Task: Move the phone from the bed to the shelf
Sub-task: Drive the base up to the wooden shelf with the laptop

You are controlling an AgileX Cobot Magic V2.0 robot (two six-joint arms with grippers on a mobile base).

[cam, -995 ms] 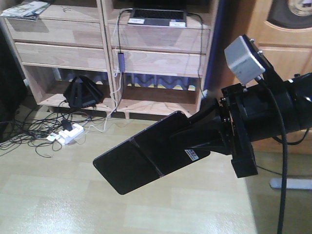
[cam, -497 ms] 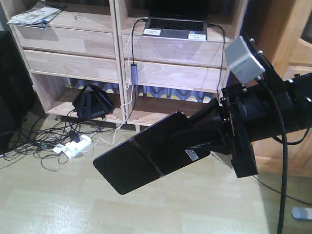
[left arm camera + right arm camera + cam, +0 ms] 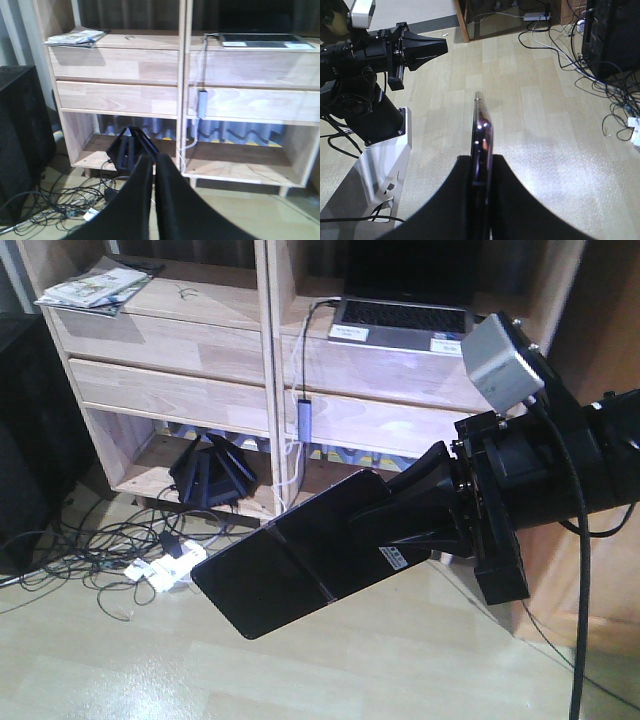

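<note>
step, as judged: carrying to shelf | right gripper clamps the phone in mid-air above the floor | left gripper pinched together, empty | shelf beyond, laptop on its right board | next: approach, raise phone to a bare board, release

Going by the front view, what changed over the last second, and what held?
The whole background slid right and slightly down in the front view: the shelf, the laptop on it and the floor cables all shifted, so the robot itself seems to be turning left toward the shelf. Nothing was grasped or released. The right gripper stays shut on the phone, at the same tilt.
</note>
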